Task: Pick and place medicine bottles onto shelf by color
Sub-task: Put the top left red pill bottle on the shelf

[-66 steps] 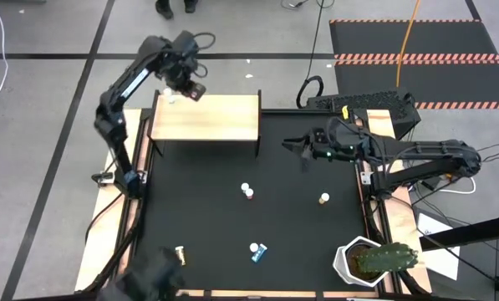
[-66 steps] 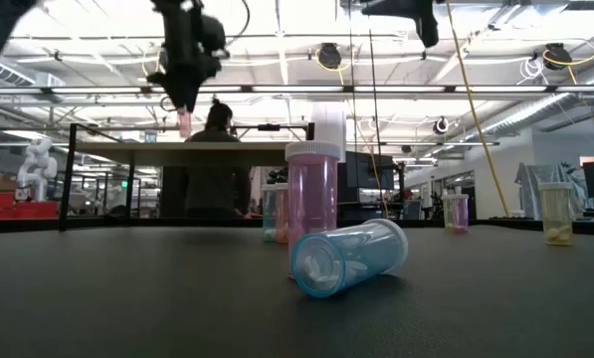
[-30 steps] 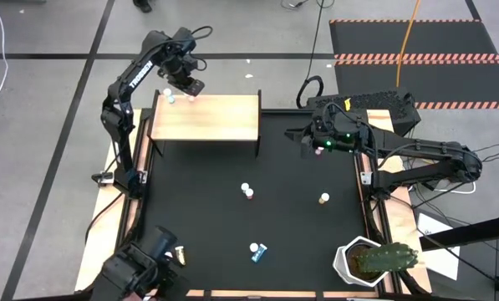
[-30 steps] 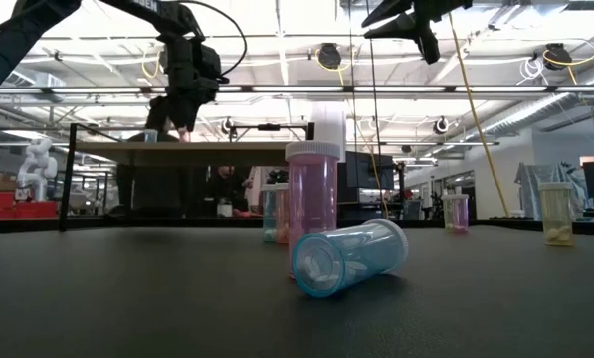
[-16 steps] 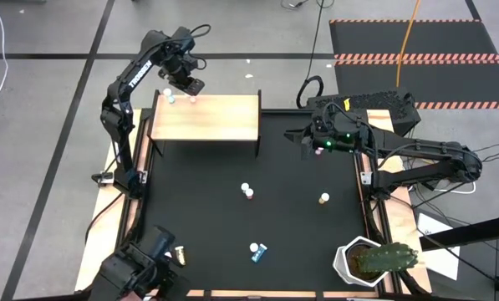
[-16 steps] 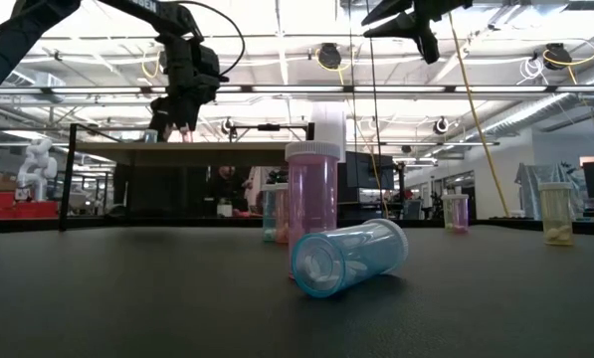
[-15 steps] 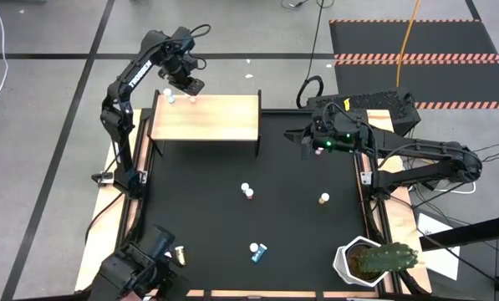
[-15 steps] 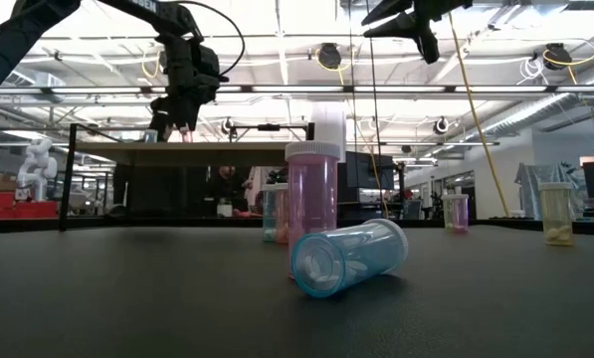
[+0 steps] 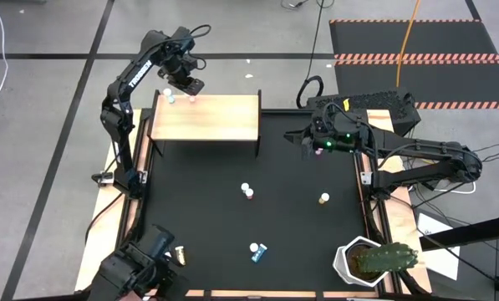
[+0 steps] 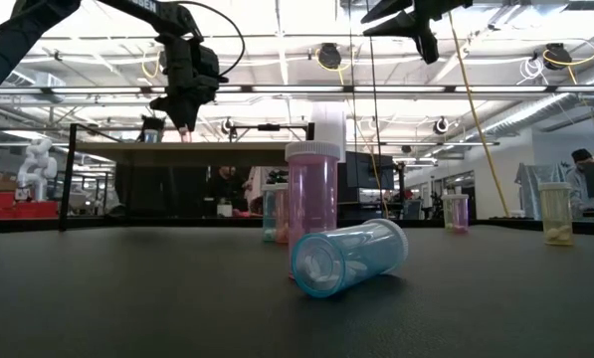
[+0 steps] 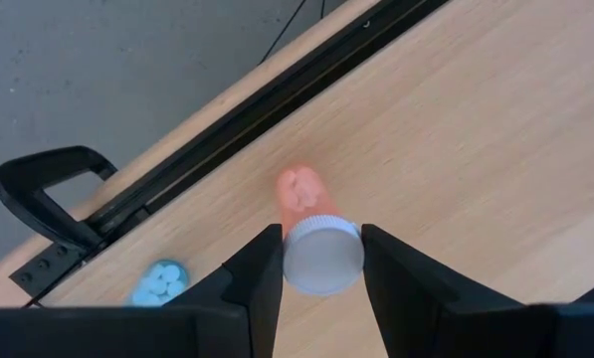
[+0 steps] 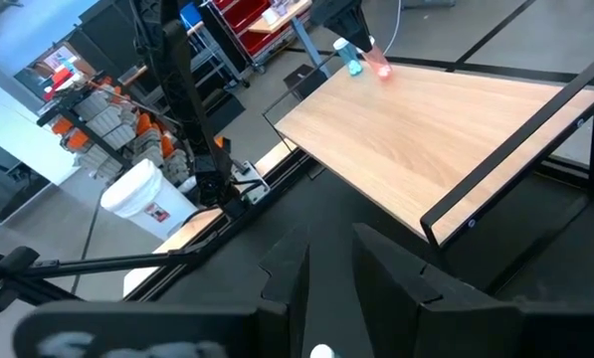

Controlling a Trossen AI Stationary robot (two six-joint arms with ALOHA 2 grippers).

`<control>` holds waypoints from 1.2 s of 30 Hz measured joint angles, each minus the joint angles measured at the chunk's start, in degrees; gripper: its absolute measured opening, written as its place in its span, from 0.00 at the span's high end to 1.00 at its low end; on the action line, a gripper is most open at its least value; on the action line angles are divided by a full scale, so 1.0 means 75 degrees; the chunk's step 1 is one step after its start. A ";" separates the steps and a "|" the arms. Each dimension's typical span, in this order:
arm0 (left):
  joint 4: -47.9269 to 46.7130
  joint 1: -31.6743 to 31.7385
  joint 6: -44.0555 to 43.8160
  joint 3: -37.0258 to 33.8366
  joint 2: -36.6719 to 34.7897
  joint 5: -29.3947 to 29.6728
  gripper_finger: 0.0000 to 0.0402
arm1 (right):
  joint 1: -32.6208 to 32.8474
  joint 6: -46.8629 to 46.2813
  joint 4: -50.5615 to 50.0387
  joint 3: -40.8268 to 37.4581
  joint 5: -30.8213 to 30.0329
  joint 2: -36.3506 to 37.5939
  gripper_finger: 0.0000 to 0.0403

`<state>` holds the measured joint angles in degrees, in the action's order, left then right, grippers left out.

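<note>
A pink medicine bottle (image 11: 301, 189) with a white cap stands upright at the far left corner of the pale-wood shelf (image 9: 216, 117). My left gripper (image 11: 321, 268) points down over it and is shut on it. A blue bottle (image 11: 159, 281) stands on the shelf beside it. Several more bottles are on the black mat: a pink one (image 9: 247, 191), a tan one (image 9: 323, 198), a blue one lying on its side (image 10: 348, 257) and a tan one (image 9: 180, 252). My right gripper (image 9: 302, 142) hovers high over the mat's right side, pointing toward the shelf, open a little and holding nothing. My left gripper pinches the pink bottle's white cap (image 11: 323, 261) between its two fingers, one on each side. The fingers come from above, pointing down. The bottle is upright below them, and in the low view its bottom (image 10: 186, 137) meets the shelf top.
A white pot with a green cactus (image 9: 374, 261) stands at the near right corner. A black gripper-like device (image 9: 140, 267) sits at the near left corner. Dark shelf legs (image 9: 258, 146) stand on the mat's far part. The mat's middle (image 9: 232, 217) holds only scattered bottles.
</note>
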<state>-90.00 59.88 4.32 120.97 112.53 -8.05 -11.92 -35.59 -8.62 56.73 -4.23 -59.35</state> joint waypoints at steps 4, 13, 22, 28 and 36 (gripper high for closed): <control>0.0001 0.0000 -0.0012 -0.0001 0.0000 0.0016 0.67 | 0.0000 0.0000 0.0000 0.0000 0.0007 0.0000 0.82; -0.0002 0.0000 -0.0050 -0.0001 0.0000 0.0070 0.52 | 0.0000 -0.0002 0.0000 0.0000 0.0183 0.0000 0.82; 0.0000 0.0015 -0.0048 -0.0001 -0.0003 0.0067 0.39 | 0.0000 -0.0029 0.0000 0.0000 0.0201 0.0000 0.82; 0.0001 -0.0127 0.0156 -0.0001 -0.0074 0.0073 0.39 | 0.0000 -0.0032 0.0000 0.0000 0.0207 0.0000 0.82; -0.0005 -0.0507 0.0446 -0.0001 -0.0224 0.0121 0.39 | 0.0000 -0.0017 0.0000 0.0000 0.0279 0.0000 0.82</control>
<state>-90.04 56.07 7.66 120.97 110.85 -7.15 -11.92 -35.73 -8.62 56.73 -2.13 -59.35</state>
